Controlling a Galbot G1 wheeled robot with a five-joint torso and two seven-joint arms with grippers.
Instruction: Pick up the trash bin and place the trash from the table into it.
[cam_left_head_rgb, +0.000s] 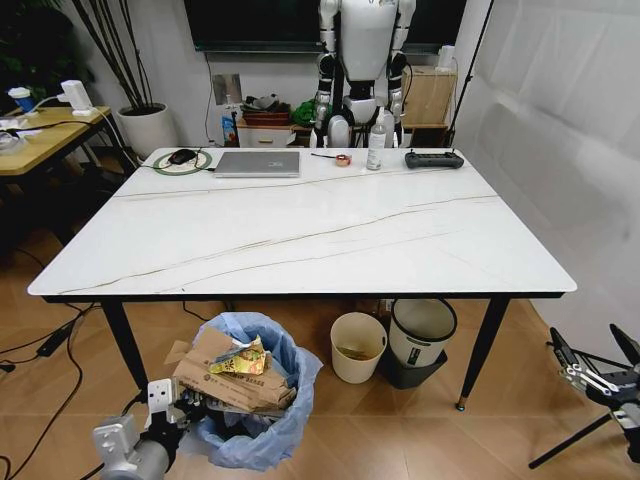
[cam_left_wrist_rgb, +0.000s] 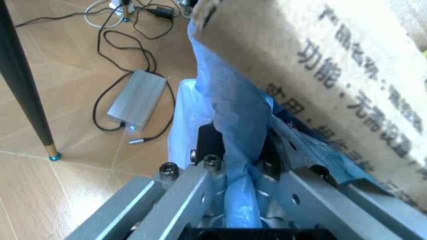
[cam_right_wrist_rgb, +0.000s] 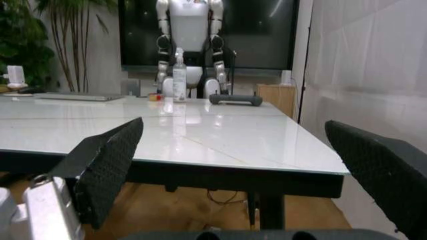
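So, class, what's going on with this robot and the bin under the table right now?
The left gripper is low at the floor in front of the table, shut on the blue bag of the trash bin. The bin already holds trash, including torn cardboard and a yellow wrapper. The right gripper waits open, off to the right a little above table height. A laptop, a bottle and a controller sit at the table's far edge.
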